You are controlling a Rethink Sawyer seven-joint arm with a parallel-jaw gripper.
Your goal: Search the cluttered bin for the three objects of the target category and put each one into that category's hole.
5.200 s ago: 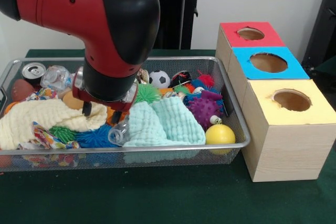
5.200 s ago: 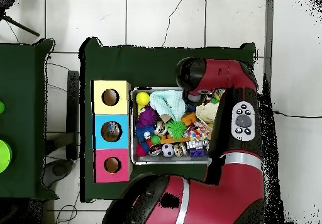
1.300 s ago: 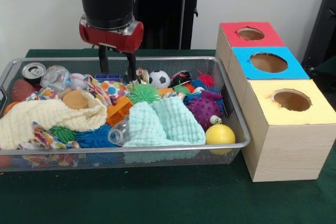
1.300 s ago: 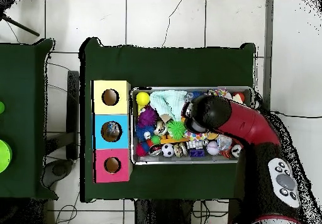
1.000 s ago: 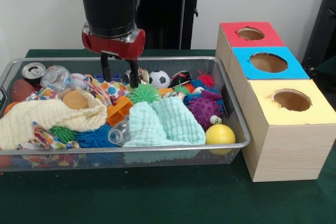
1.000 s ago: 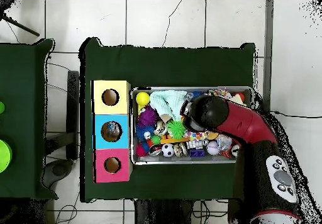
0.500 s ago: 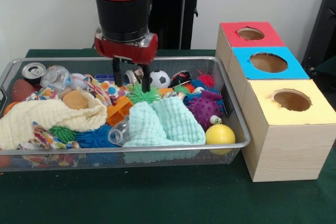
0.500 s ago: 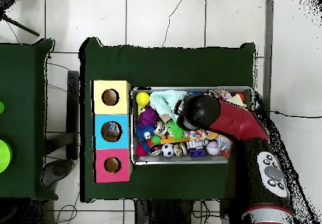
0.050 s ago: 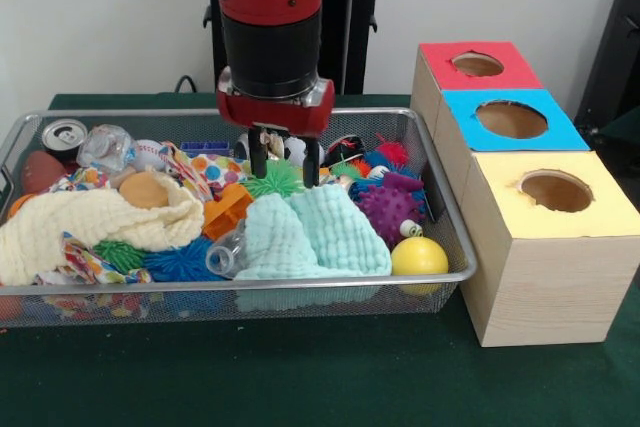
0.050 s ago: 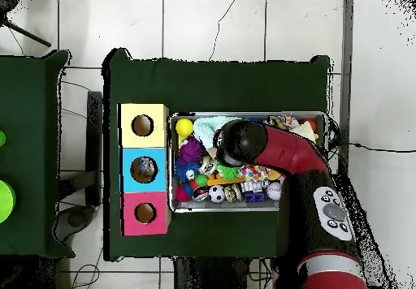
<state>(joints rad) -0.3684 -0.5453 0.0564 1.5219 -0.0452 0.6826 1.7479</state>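
Gripper (image 9: 285,169) jaws spread wide, empty; green spiky ball (image 9: 275,181) sits between and just below the fingertips.

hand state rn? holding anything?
Hand: open and empty, fingers straddling the green spiky ball in the bin.

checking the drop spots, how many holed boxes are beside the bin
3, in a row right of the wire bin: red box farthest, blue box in the middle, yellow box nearest.
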